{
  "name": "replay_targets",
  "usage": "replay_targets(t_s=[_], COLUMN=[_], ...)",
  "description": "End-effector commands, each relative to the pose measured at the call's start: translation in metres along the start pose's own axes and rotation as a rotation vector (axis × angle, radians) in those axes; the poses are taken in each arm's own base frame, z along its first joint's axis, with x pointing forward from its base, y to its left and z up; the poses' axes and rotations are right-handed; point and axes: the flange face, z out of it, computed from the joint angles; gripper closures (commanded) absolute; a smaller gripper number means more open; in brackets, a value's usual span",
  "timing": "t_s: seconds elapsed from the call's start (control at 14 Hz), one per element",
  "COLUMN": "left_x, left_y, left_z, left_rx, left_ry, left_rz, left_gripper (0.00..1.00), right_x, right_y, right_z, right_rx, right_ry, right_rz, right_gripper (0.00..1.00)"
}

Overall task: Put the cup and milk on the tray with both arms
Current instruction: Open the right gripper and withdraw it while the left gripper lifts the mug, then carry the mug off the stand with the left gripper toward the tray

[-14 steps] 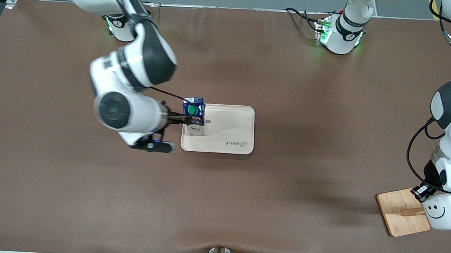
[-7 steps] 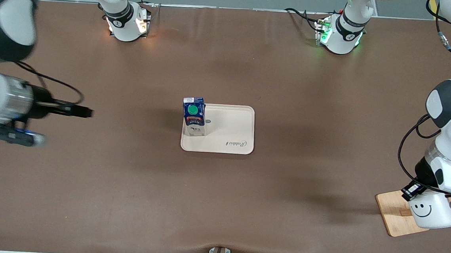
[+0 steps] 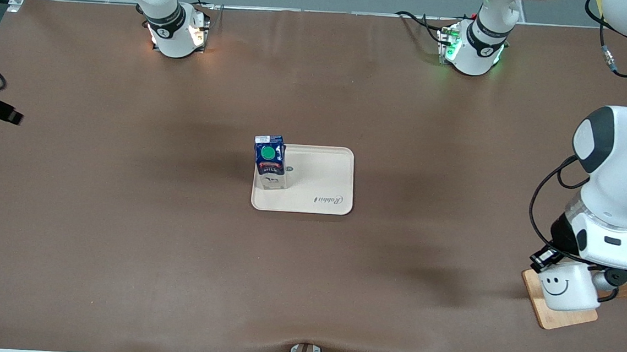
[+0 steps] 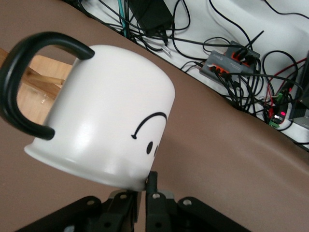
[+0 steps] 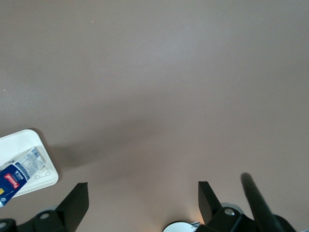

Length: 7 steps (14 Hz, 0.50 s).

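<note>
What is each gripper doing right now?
Left gripper: shut on the cup, over the wooden stand.
Right gripper: open, holding nothing.

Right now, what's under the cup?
The cup hangs mouth-up in the left gripper, pinched at its rim, over the wooden stand at the left arm's end of the table. Its peg is mostly hidden. The milk stands on the tray.

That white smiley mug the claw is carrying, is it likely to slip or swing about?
Probably a little. The left claw pinches only the rim of the white mug with the black handle, which hangs tilted over the wooden stand base, so it might pivot. Its glossy surface looks slippery. It appears rigid and likely breakable if dropped.
</note>
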Motion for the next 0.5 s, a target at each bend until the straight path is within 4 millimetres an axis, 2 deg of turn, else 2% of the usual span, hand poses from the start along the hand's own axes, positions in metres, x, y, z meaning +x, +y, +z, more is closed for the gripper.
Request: replay_targets(t_s=[0.0,0.21,0.43], left_x=[-0.013,-0.043,-0.074], left_y=[0.011,0.038,0.064], left_z=[-0.015,-0.016,-0.018], left_rx=[-0.022,-0.01,-0.005], left_ry=[-0.06,-0.129,-0.183], left_rz=[-0.04,-0.083,-0.107], left_gripper=[1.0,1.0,1.0], right_x=[-0.026,-0.032,-0.036], right_y=[0.011,0.033,0.019], right_z=[0.008,0.022,0.019], right_rx=[-0.025,-0.004,-0.001], right_ry=[0.032,0.06,0.062], right_rz=[-0.018,-0.113,-0.153], right_gripper=[0.0,0.0,0.0])
